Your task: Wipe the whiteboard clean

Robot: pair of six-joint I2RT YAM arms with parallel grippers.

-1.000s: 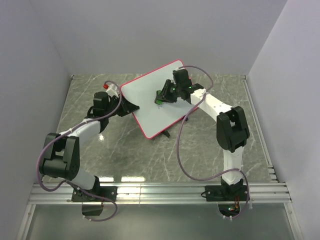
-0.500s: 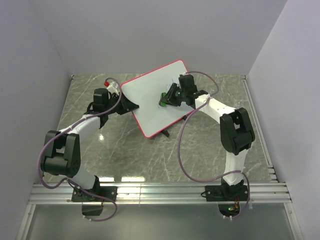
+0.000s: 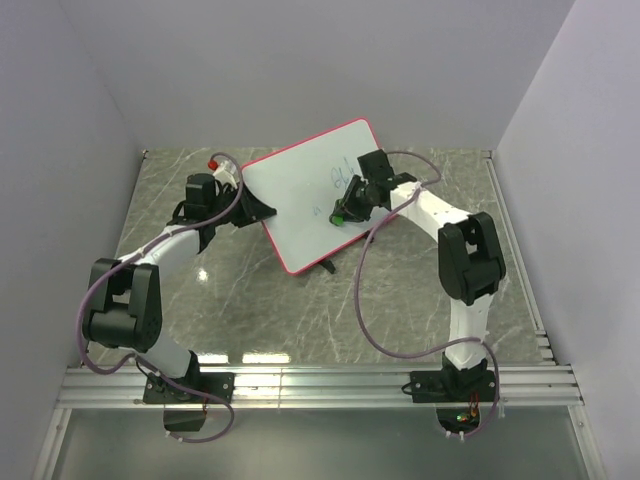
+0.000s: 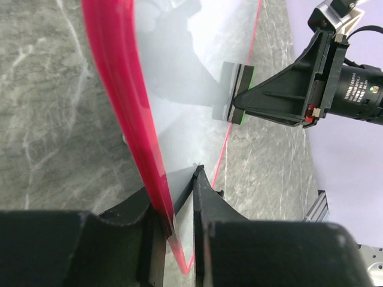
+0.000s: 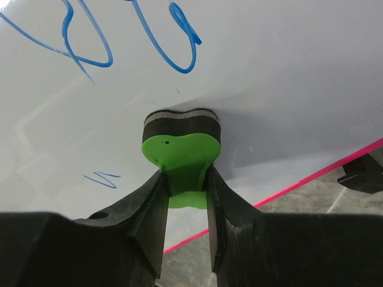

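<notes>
Finding: no erasing has been gained over the last second.

1. Surface (image 3: pixel 250 290): grey marbled. It lies beneath the whiteboard on all sides.

2. Whiteboard (image 3: pixel 290 190): it is set far from the arm bases, at mid-width, and turned diagonally. Its position is much as it was a second ago. Whether its near corner rests on the surface cannot be told.

3. Left hand (image 3: pixel 256 210): it is placed at the whiteboard's left edge. The wrist view shows it closed narrowly on the pink rim, one finger on each face, so the whiteboard is steadied.

4. Right hand (image 3: pixel 350 205): a second ago it was over the middle of the whiteboard. It has since been drawn toward the whiteboard's right, near edge. It is clamped on the eraser.

5. Eraser (image 5: pixel 179 149): the green body is pinched between the fingers. The dark felt is seen pressed against the white face, just inside the pink rim.

6. Blue marks (image 3: pixel 341 181): these lie just beyond the eraser, toward the whiteboard's far edge, and were uncovered as the arm was withdrawn. They are not smeared. A small stroke (image 5: pixel 103 178) is noted beside the eraser.

Assessment: the last stroke is judged to have passed beside the writing, not over it. The task is judged incomplete. A return pass toward the whiteboard's far edge is called for.
</notes>
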